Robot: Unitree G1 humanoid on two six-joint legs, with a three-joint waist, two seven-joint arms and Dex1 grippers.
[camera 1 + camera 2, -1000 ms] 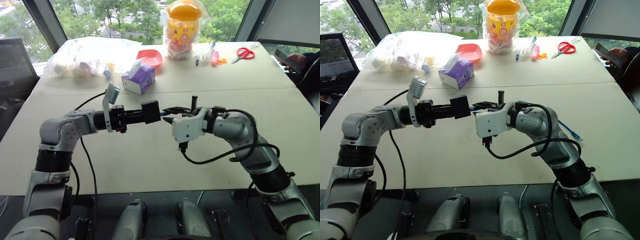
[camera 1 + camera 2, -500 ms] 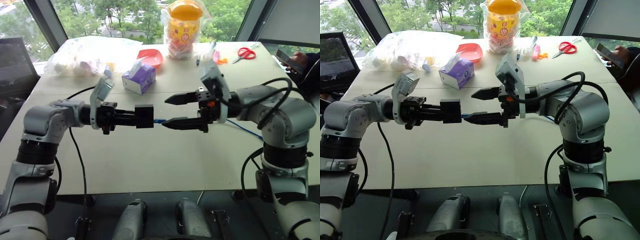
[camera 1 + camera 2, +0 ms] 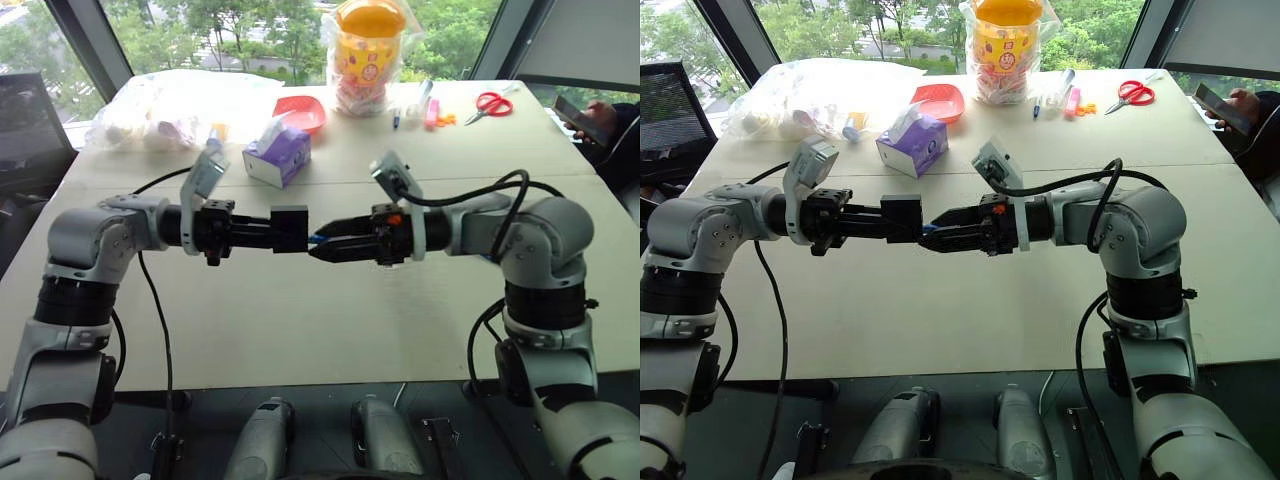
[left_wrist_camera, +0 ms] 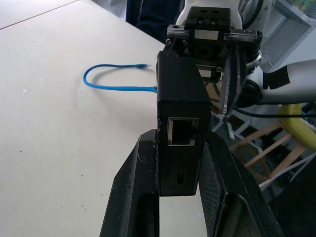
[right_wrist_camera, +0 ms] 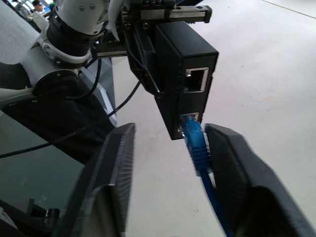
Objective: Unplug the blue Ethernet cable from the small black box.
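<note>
Right gripper (image 5: 168, 163) fingers flank blue Ethernet cable (image 5: 195, 140); contact unclear.

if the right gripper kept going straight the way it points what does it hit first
Most likely the small black box held by the left gripper. The right gripper points at its port face, with the blue cable plug between its jaws.

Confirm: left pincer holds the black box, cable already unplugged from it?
Not unplugged. The right wrist view shows the blue Ethernet cable still seated in the small black box. The left pincer does hold the box.
</note>
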